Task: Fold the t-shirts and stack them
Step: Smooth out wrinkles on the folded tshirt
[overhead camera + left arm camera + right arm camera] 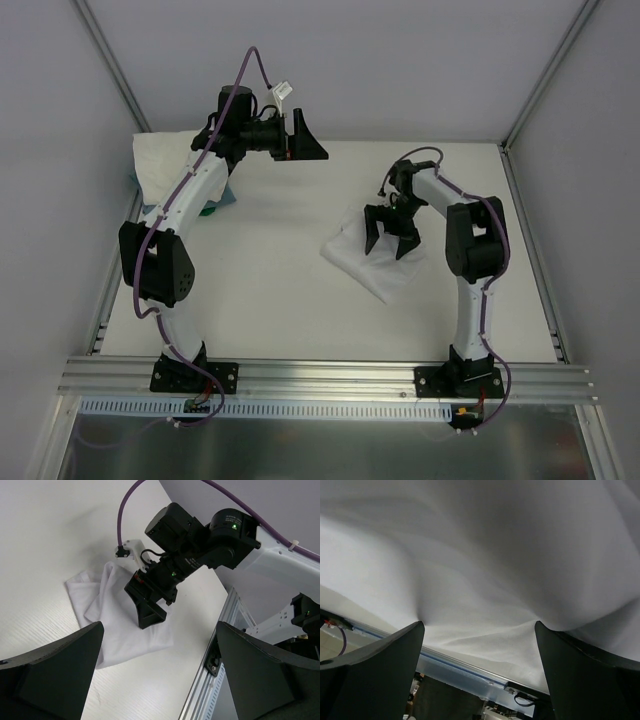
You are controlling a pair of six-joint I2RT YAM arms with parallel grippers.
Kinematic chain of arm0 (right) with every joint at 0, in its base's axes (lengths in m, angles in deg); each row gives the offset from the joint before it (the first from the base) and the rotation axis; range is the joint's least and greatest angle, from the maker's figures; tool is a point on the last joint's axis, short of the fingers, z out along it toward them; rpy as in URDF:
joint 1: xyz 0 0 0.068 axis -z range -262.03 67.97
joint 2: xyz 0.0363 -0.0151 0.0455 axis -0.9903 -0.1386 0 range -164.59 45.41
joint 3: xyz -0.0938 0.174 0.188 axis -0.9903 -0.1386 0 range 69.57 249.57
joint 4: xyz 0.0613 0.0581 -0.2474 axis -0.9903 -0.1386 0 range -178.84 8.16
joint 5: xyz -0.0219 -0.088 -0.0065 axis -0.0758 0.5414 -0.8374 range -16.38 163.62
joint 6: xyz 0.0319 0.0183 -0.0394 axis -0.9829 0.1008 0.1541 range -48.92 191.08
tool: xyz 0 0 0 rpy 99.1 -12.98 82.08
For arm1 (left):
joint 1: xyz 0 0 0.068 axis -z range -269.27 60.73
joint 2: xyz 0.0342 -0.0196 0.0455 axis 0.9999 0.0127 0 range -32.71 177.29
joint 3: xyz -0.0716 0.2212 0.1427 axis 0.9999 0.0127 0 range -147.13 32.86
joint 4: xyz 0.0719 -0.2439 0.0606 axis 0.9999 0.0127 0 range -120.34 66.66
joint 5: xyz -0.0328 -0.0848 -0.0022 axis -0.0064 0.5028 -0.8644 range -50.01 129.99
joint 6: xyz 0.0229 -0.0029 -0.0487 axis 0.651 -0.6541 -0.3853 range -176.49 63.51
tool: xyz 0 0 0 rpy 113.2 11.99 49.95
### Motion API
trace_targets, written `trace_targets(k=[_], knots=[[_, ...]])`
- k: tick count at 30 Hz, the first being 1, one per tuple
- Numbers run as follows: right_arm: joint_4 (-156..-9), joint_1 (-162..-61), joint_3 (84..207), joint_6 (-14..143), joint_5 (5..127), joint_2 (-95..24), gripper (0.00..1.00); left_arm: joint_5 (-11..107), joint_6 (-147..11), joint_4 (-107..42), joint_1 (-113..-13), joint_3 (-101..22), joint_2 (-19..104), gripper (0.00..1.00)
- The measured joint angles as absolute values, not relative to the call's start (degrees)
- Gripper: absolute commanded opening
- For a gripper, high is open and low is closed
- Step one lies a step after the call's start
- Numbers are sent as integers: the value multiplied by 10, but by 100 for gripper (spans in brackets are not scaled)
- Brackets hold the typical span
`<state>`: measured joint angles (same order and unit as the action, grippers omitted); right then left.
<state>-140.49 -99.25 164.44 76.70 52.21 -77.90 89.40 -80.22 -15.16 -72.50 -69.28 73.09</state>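
Right jaws spread on folded t-shirt (360,262); left jaws wide.

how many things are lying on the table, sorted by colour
white: 2, the folded t-shirt under the right gripper and the white heap in the far left corner (cannot tell if it holds more than one shirt)
teal-blue: 1, the flat item beside that heap
green: 1, the item by that heap
total: 4

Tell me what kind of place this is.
Looks like a lab robot cell, not a home: white table, aluminium rail along its near edge, plain white enclosure walls. A white t-shirt lies under the right gripper.
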Motion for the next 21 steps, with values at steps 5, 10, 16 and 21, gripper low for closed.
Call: trace_targets(k=[5,10,16,21], knots=[[-1407,-952,1638,768,570,-762,100,900,-804,-161,-725,-693,731,98],[-1404,-931,1642,768,591,-741,99,908,-810,-169,-725,-691,731,98],[-1409,-930,1723,770,593,-754,99,912,-817,-181,-729,-685,731,99],[-1411,-931,1782,769,594,-767,100,921,-827,-187,-738,-681,731,99]])
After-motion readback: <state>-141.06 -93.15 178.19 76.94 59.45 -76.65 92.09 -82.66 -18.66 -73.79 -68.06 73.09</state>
